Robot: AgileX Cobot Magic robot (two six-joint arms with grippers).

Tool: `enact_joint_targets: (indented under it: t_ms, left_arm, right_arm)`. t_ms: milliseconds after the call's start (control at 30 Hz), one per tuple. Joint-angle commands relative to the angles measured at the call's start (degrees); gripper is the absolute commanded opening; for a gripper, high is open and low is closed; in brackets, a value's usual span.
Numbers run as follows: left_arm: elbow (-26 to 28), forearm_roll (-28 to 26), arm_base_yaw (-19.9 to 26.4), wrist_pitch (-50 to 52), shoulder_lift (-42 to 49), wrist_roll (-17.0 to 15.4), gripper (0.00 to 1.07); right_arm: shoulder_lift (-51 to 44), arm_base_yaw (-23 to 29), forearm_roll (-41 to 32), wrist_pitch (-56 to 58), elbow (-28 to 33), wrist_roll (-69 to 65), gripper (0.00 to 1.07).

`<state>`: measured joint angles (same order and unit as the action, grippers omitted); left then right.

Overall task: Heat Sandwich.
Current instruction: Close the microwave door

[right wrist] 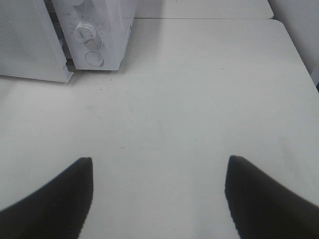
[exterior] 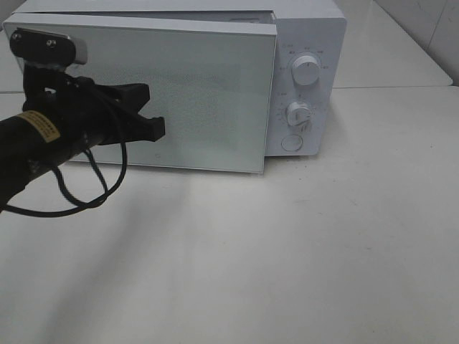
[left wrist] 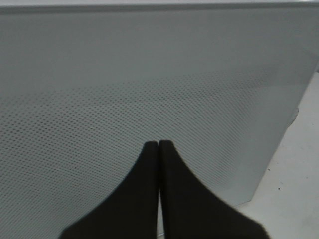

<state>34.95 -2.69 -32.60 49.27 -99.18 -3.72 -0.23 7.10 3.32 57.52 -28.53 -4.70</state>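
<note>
The left tool [exterior: 159, 129], pressed together, points at the microwave door [exterior: 215, 93], centre left of the frame — the door's right edge stands just off the body. The right tool [right wrist: 159, 160] hangs spread over the counter [right wrist: 189, 99]; the sandwich is hidden.

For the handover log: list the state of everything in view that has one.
Microwave door: ajar, free edge standing out from the microwave.
Left pincer: shut, empty, pointed at the door.
Right pincer: open, empty, over the table.
Upper knob: setting too small to read.
Lower knob: setting too small to read.
</note>
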Motion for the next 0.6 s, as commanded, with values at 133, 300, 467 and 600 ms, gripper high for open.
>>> enact_joint_targets:
  t_ms: [133,300,467,600]
  left_arm:
    - [6.88,-2.86,-3.55,-2.98,-2.86,2.92,0.00]
    - [12.38,-3.38,-5.10,-5.56,-4.93,2.81,0.00]
    - [18.45,-3.55,-6.47,-8.42,-7.91,2.92,0.00]
    - [20.97,-3.55,-6.59,-9.97,-9.51,2.81,0.00]
  right_arm:
    - [-1.60,-0.34,0.11,-0.46,0.00,0.63,0.71]
    - [-1.60,-0.34,0.11,-0.46,0.00,0.63,0.71]
    - [-1.60,-0.34,0.11,-0.46,0.00,0.63,0.71]
    - [-1.60,-0.34,0.11,-0.46,0.00,0.86,0.71]
